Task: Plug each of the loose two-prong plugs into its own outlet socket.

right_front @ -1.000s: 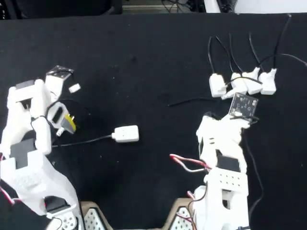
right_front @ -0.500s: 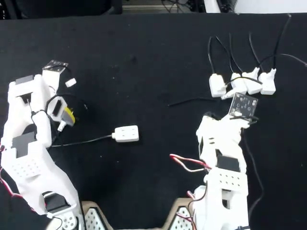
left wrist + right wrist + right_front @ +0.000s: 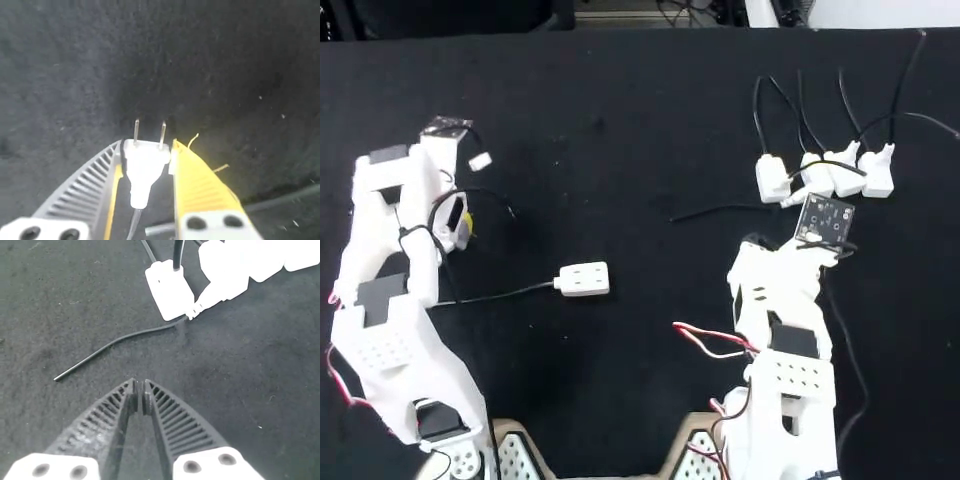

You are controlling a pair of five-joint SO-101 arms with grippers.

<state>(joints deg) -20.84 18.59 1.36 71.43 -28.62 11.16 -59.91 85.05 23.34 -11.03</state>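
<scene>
A white two-prong plug is held by the left end effector. It is clamped by its body between the grey finger and the yellow one. Its prongs project straight ahead past the fingertips, and its cord trails back between the fingers. Beyond the prongs only the bare black surface is seen.

The single outlet socket lies flat, well apart from that end effector, off to its side towards the other arm. A thin cord runs from the socket back towards the left arm.

The step in hand is judged to be carrying the plug to this socket and seating it. For that to go well, the grip should be kept firm on the plug body so the prongs are not skewed. The wrist should be turned until both prongs line up with the slots before any push is made. The socket is loose and light, so it could be slid away by an off-axis push. Pressure is best applied squarely and slowly.

The right end effector is closed on nothing. A cluster of white plugs and sockets lies just ahead of it.
</scene>
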